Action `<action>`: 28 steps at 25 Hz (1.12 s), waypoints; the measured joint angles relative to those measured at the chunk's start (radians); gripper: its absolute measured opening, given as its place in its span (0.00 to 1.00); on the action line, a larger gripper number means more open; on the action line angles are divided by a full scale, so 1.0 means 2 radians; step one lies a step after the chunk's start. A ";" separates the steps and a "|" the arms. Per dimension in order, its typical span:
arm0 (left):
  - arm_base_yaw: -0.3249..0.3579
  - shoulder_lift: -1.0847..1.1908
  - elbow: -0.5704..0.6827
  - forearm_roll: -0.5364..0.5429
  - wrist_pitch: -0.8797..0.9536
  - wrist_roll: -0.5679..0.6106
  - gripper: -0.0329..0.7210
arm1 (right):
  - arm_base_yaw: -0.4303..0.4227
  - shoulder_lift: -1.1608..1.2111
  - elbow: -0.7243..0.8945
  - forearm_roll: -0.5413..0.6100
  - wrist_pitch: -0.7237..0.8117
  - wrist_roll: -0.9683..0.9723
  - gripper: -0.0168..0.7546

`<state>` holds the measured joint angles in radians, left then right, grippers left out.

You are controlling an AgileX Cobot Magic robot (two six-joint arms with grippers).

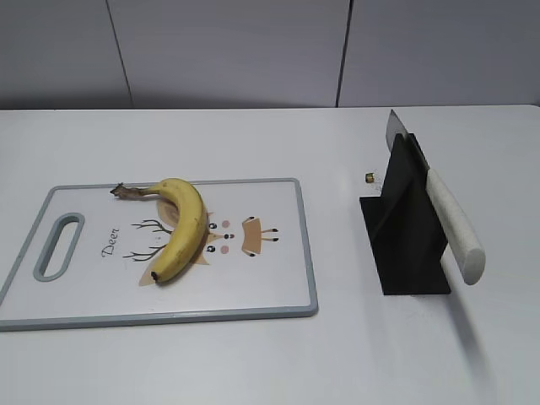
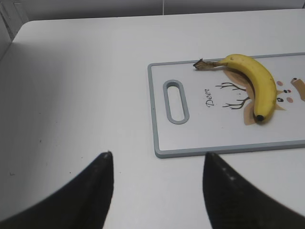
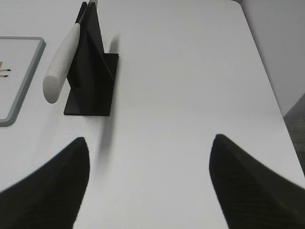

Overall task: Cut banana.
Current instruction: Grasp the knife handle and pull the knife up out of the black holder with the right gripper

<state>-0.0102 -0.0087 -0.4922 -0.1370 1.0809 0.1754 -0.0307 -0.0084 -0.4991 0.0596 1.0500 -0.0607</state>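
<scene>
A curved yellow banana (image 1: 179, 228) with a brown stem lies on a white cutting board (image 1: 270, 287) with a grey rim and a deer drawing. It also shows in the left wrist view (image 2: 259, 83) on the board (image 2: 190, 138). A knife with a white handle (image 1: 454, 224) rests tilted in a black stand (image 1: 407, 232), seen too in the right wrist view (image 3: 61, 62). My left gripper (image 2: 157, 157) is open and empty over bare table in front of the board's left end. My right gripper (image 3: 150, 140) is open and empty, short of the stand (image 3: 93, 71). Neither gripper shows in the exterior view.
A small dark-gold object (image 1: 369, 177) lies on the white table left of the stand. The board has a grey handle slot (image 1: 59, 245) at its left end. The table's right edge (image 3: 271, 90) runs well to the right of the right gripper.
</scene>
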 joint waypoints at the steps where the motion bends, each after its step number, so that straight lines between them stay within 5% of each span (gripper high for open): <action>1: 0.000 0.000 0.000 0.000 0.000 0.000 0.81 | 0.000 0.000 0.000 0.000 0.000 0.000 0.79; 28: 0.000 0.000 0.000 0.000 0.000 0.000 0.81 | 0.000 0.000 0.000 0.000 0.000 0.000 0.79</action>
<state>-0.0102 -0.0087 -0.4922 -0.1370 1.0809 0.1754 -0.0307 -0.0084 -0.4991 0.0596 1.0500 -0.0615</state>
